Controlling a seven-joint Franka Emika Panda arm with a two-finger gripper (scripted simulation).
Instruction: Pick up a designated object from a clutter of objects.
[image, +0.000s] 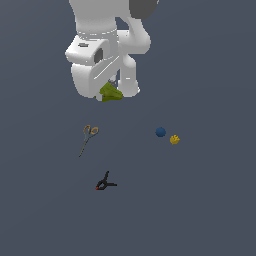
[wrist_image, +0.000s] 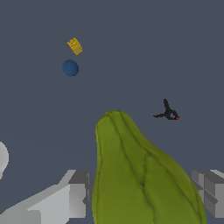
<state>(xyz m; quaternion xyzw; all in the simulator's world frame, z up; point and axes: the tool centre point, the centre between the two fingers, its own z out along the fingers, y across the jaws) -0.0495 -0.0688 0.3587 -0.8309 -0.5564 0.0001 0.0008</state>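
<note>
The gripper (wrist_image: 142, 197) holds the olive-green lump (wrist_image: 140, 175) between its fingers (wrist_image: 76, 199) — seemingly lifted, at twelve o'clock in the exterior view. I judge the pick nearly done; next calls for a steady rise. The plain dark grey floor (image: 210, 210) carries scissors (image: 89, 137), clamp (image: 105, 183), blue ball (image: 160, 132) and yellow piece (image: 174, 139) — no walls visible.

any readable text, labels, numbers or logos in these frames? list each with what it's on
None. No words, numbers, brand marks or signs can be read in either view.
Checked: the green lump between the gripper fingers, the scissors, the black clamp, the blue ball, the yellow piece and the arm's white shell. All are plain surfaces.
</note>
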